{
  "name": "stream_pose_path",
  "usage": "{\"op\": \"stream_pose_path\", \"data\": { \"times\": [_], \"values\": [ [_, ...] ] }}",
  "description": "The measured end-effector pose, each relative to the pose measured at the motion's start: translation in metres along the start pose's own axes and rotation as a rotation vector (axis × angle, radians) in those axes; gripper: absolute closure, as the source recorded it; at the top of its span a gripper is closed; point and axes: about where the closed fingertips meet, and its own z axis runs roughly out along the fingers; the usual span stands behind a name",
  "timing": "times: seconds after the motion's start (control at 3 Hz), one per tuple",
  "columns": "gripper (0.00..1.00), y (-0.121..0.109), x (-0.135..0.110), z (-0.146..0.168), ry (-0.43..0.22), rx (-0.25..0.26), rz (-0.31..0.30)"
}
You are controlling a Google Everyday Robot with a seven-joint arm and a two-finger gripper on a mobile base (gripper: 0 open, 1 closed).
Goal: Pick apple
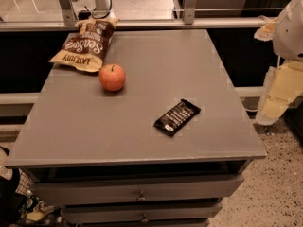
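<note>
The apple [112,77] is small, round and orange-red with a short dark stem. It stands upright on the grey tabletop [156,70], at the left, just in front of the chip bag. My gripper [277,96] is a cream-coloured part hanging below the white arm [291,25] at the right edge of the view. It is off the table's right side, far from the apple and holding nothing that shows.
A brown and yellow chip bag [86,44] lies at the back left corner. A black wrapped snack bar [177,117] lies right of centre near the front. The table has drawers [139,190] below. A rail [142,23] runs behind it.
</note>
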Motion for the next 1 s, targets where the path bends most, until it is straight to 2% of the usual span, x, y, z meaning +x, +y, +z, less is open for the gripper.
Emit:
{"op": "stream_pose_path", "data": {
  "times": [0.33,0.67,1.0],
  "values": [
    [0.00,-0.002,-0.003,0.001,-0.015,0.003,0.001],
    [0.00,-0.018,-0.026,0.008,-0.121,0.017,0.003],
    [0.00,-0.042,-0.078,0.033,-0.302,0.018,-0.006]
  ]
}}
